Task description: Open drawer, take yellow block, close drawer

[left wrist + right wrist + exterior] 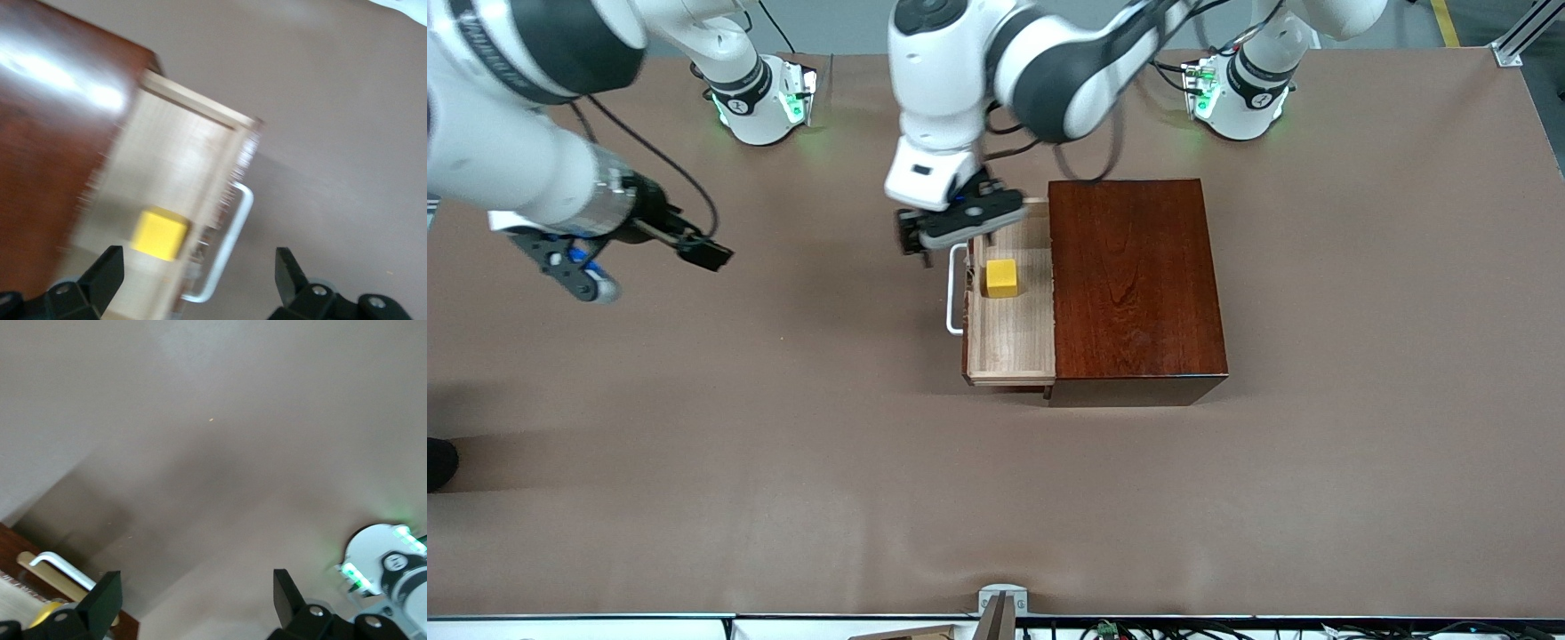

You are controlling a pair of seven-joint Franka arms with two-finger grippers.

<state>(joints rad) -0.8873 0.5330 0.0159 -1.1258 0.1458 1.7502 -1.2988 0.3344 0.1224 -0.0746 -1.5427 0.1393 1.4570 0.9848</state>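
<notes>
the left gripper (951,233) hangs over the drawer's (1014,329) handle end, its body covering the tray corner farthest from the front camera. in the left wrist view its fingers (107,270) are cut off by the frame edge, jaws spread wide, empty. the yellow block (1002,278) sits in the pulled-out tray, just below that gap, untouched. the wooden box (1134,284) hides the tray's inner part. the moving right gripper (640,253) is over bare tabletop (783,444) toward the right arm's end, jaws spread, empty.

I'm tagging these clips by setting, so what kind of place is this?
Probably a robotics lab test bench: two arms bolted to a brown-covered table, cables along its edge, and only a wooden box with an open drawer as a prop.
</notes>
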